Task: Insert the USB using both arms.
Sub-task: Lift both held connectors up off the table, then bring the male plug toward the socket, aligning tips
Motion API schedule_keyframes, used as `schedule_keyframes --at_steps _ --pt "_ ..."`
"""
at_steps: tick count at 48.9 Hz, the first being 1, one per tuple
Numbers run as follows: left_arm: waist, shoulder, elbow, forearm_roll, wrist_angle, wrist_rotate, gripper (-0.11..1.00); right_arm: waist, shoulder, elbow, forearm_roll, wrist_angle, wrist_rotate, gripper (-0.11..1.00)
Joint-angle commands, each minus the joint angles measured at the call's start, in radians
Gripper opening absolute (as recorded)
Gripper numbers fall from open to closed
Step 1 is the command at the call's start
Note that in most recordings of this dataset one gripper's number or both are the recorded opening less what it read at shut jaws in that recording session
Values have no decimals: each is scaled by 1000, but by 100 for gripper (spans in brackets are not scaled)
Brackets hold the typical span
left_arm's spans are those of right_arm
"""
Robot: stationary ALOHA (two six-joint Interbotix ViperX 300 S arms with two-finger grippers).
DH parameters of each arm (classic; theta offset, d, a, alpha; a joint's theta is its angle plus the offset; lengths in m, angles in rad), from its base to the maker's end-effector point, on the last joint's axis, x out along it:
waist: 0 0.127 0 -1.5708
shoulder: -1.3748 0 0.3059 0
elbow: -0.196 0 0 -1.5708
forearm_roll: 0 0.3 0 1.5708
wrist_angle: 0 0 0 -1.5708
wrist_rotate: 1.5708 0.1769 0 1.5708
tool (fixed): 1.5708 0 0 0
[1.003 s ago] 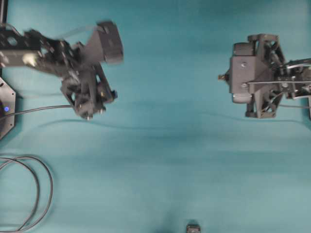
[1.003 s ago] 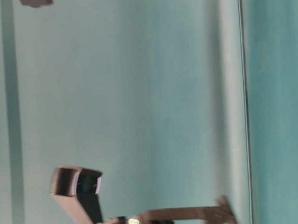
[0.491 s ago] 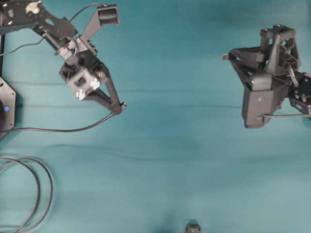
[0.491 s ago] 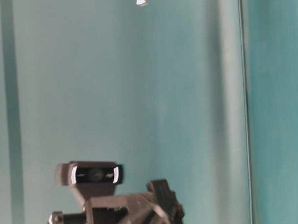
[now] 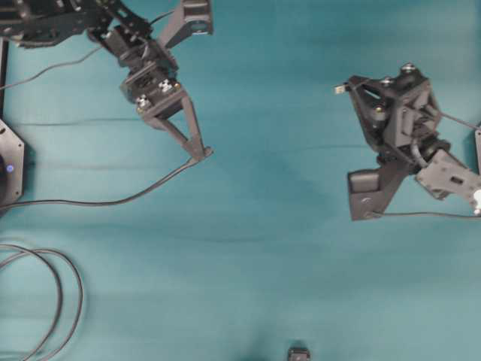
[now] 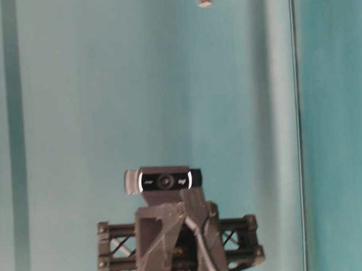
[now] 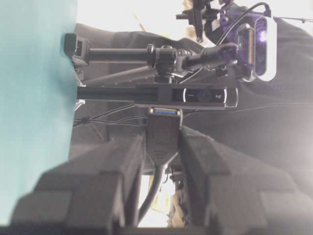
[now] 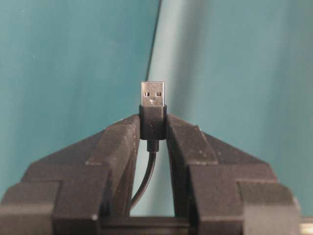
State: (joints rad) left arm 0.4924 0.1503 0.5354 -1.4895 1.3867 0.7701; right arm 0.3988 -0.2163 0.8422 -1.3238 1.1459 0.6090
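Note:
My right gripper point(image 8: 153, 121) is shut on the USB point(image 8: 153, 95). The USB's silvery metal tip sticks out past the fingers and its thin cable hangs down between them. In the overhead view the right gripper point(image 5: 348, 86) is at the upper right with the USB tip point(image 5: 340, 89) pointing left. My left gripper point(image 7: 162, 136) is shut on the dark socket end point(image 7: 163, 132) of the other cable, whose blue-lined mouth faces outward. In the overhead view the left gripper point(image 5: 200, 153) is left of centre. A wide gap of teal cloth lies between plug and socket.
The socket's cable point(image 5: 90, 201) trails left across the cloth to a black base point(image 5: 9, 169). A looped cable coil point(image 5: 52, 301) lies at the lower left. A small dark object point(image 5: 299, 353) sits at the bottom edge. My left wrist camera shows in the table-level view.
The left arm has swung up and right, carrying the socket end rightward. The right arm has turned, so its wrist camera now lies below the fingers. Both grips held.

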Motion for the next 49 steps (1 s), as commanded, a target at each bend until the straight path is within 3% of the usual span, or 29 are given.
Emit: schedule_keyframes --at_steps 1,13,27,34,49 --pt "6 21 -48 -14 31 43 28 9 44 -48 -54 31 21 20" --pt "26 112 -126 -14 89 64 28 77 130 -87 -192 173 135 20" --pt "74 164 -147 -11 127 110 28 183 141 -78 -195 281 158 20" --pt "71 186 -176 -14 147 109 28 190 141 -66 -198 293 155 20" --pt "28 264 -311 -17 186 64 28 189 141 -32 -259 249 158 20"
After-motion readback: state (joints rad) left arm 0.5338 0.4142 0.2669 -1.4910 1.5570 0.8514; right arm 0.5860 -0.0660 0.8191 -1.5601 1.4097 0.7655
